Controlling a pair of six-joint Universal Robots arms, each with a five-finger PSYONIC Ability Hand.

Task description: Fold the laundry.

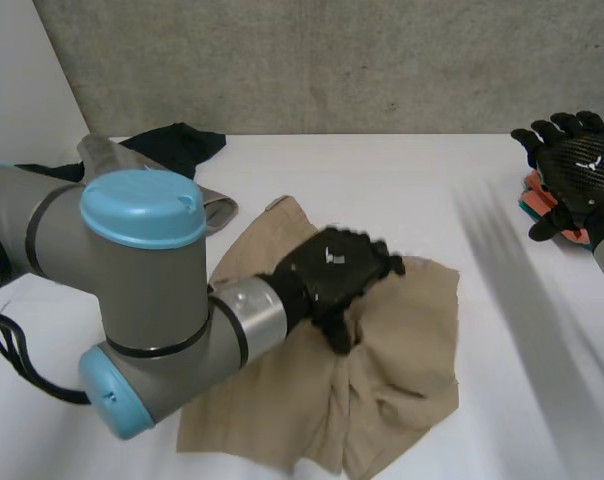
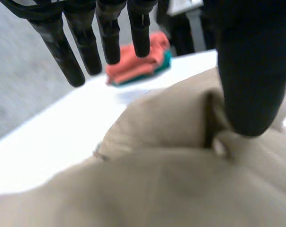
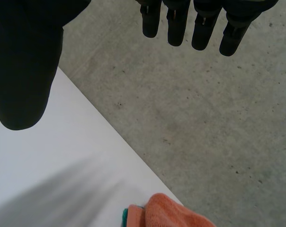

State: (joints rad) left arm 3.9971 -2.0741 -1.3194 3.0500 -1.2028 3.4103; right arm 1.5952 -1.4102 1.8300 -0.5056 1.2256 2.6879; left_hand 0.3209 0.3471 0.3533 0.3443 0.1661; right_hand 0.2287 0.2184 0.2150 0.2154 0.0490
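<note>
Tan cloth (image 1: 402, 340) bunched centre-bottom of frame on table (image 1: 382, 170). Left robot hand (image 1: 337, 270) on its middle, fingers straight, thumb touching fabric, nothing gripped. Right robot hand (image 1: 580, 165) upper right, spread, empty, well apart. Left is nearer for next fold, imo.

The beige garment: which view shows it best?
The head view: nearly all the beige garment, left hand on its middle. The left wrist view gives close folds; the right wrist view faces the orange cloth.

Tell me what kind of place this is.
Most likely a robotics lab or test bench, not a home: a white table, a raw concrete wall behind it, and a crumpled tan garment lying on it.
</note>
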